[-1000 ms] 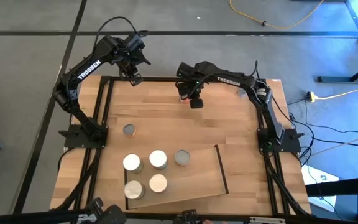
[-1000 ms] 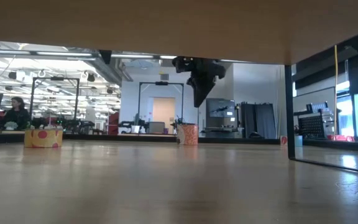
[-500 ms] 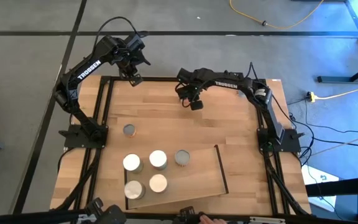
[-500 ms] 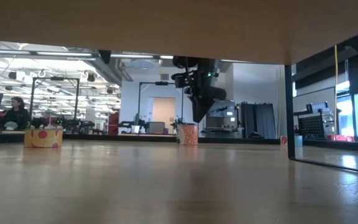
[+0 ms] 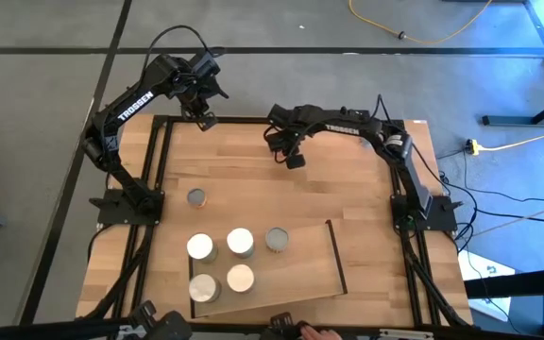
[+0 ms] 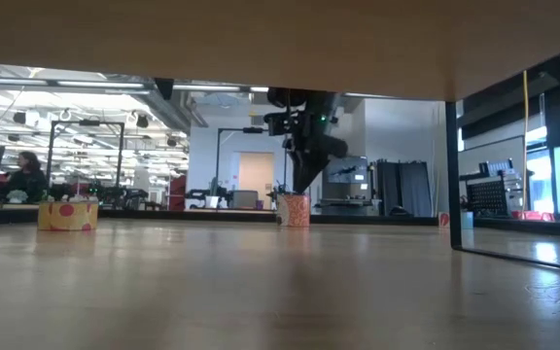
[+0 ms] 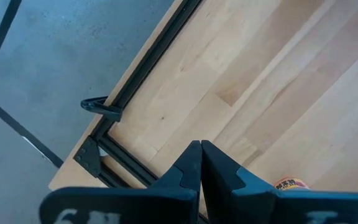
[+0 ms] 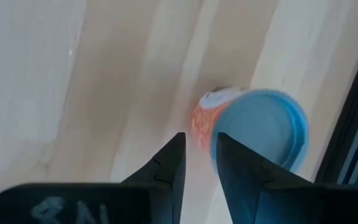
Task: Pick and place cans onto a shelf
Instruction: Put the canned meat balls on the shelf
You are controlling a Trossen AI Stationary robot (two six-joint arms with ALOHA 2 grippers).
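An orange-sided can with a pale round top [image 8: 260, 127] stands upright near the table's far edge [image 6: 294, 210]. My right gripper [image 8: 197, 149] hangs just over it [image 6: 302, 187], pointing steeply down and open by a narrow gap, with the can off to one side of the fingertips. In the high view the gripper [image 5: 291, 159] hides this can. The shelf [image 5: 300, 264] lies at the near edge. Several cans cluster on its left part and far edge [image 5: 240, 242]. One more can [image 5: 196, 197] stands alone at the left. My left gripper [image 7: 200, 149] waits shut over the far left corner [image 5: 205, 120]. My right gripper comes at the orange can from above, slanting steeply down. One finger [image 8: 235, 165] stands in front of the can's top rim [image 8: 219, 124], and nothing lies between the two fingers. Whether that finger touches the can I cannot tell.
The table's black frame bar [image 8: 353, 124] runs close behind the orange can. A low yellow, red-dotted tin [image 6: 66, 215] shows at the left in the low view. Bare wood [image 5: 281, 194] spreads between the far edge and the shelf.
My right gripper has sunk toward the orange can at the far edge, shifted slightly toward the table's left and rolled a little. The can has stayed where it was.
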